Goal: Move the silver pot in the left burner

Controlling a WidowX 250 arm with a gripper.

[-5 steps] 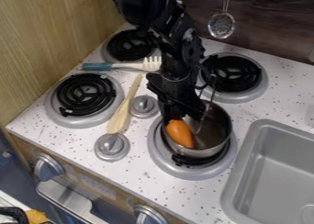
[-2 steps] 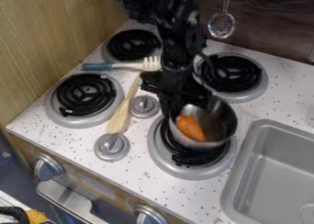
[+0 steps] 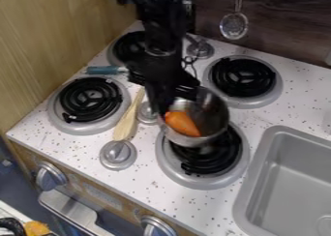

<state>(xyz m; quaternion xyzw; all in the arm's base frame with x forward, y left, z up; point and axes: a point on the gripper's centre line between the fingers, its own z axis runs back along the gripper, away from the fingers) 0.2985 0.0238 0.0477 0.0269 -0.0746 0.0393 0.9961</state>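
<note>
The silver pot (image 3: 213, 115) hangs tilted over the back part of the front right burner (image 3: 205, 150), with an orange item (image 3: 182, 123) inside it. My gripper (image 3: 169, 102) comes down from the top and is shut on the pot's left rim. To the left, the front left burner (image 3: 90, 99) has nothing on it. The arm partly hides the back left burner (image 3: 131, 46).
A wooden spoon (image 3: 131, 115) lies between the left burner and the knobs. A fork with a blue handle (image 3: 105, 70) is partly behind the arm. The back right burner (image 3: 243, 77) is right of the pot, the sink (image 3: 284, 182) at the lower right.
The pot has risen off the front right burner and shifted up and left with my gripper, tilting on the way. The orange item has moved along inside it.
</note>
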